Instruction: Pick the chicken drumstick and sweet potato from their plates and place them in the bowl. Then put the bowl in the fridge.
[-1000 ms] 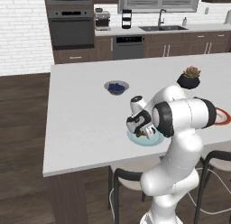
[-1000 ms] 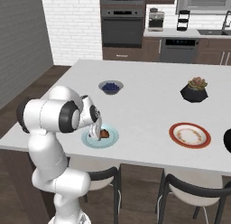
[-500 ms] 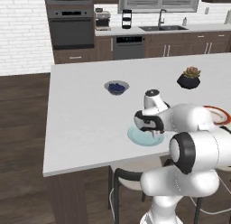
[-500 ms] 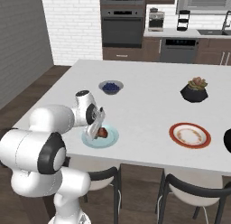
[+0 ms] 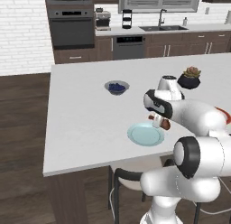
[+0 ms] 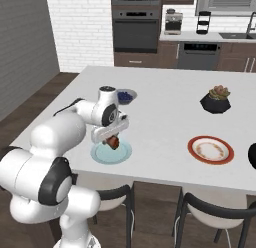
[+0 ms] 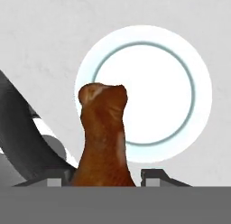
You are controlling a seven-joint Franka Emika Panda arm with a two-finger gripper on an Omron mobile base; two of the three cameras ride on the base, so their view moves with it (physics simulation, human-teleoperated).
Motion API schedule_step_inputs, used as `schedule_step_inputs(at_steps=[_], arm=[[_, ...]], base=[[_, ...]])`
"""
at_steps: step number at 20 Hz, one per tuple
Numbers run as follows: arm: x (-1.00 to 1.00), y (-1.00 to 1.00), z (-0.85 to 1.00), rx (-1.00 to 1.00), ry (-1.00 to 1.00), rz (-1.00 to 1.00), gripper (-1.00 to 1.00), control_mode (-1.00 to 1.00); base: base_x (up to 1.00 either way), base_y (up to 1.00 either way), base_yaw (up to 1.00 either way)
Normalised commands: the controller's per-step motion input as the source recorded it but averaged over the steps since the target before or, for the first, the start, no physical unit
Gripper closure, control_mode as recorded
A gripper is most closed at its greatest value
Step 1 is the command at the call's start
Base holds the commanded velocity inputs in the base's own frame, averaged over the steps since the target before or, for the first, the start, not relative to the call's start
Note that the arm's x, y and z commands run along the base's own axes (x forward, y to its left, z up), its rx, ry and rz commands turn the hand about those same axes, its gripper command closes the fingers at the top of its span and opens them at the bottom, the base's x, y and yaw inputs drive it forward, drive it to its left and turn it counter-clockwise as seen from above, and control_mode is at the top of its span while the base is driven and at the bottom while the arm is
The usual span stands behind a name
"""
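**A:** What has moved since a second ago?

**B:** The chicken drumstick (image 5: pixel 164 123) has come up off the light blue plate (image 5: pixel 145 134), carried by the arm, which has swung over to the right. In the left base view it hangs just above the plate's right edge, and the plate lies bare on the bench (image 5: pixel 85 119).

**A:** And from the right base view?

**B:** Same story: the drumstick (image 6: pixel 114 141) sits under the gripper (image 6: pixel 111 138), over the blue plate (image 6: pixel 111 153). The red-rimmed plate (image 6: pixel 210 150) lies well apart to the right; I can't make out the sweet potato on it.

**A:** The hand view?

**B:** The jaws are clamped on the drumstick (image 7: pixel 103 137), the blue plate (image 7: pixel 143 93) below.

**A:** So, progress?

**B:** Midway, I'd say. One item is lifted but not bowled; the bowl and fridge steps remain.
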Motion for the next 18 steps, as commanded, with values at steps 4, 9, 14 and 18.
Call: schedule_step_inputs(at_steps=[4,9,14,18], arm=[[-0.08,0.0,0.0,0.18,0.0,-0.98,1.0,-1.0],[-0.19,0.07,0.08,0.14,-0.02,-0.93,1.0,-1.0],[-0.26,0.39,0.0,0.0,0.0,-0.7,1.0,-1.0],[-0.35,0.31,0.26,-0.01,0.0,-0.22,1.0,-1.0]], base=[[0.0,0.0,0.0],[0.0,0.0,0.0],[0.0,0.0,0.0],[0.0,0.0,0.0]])
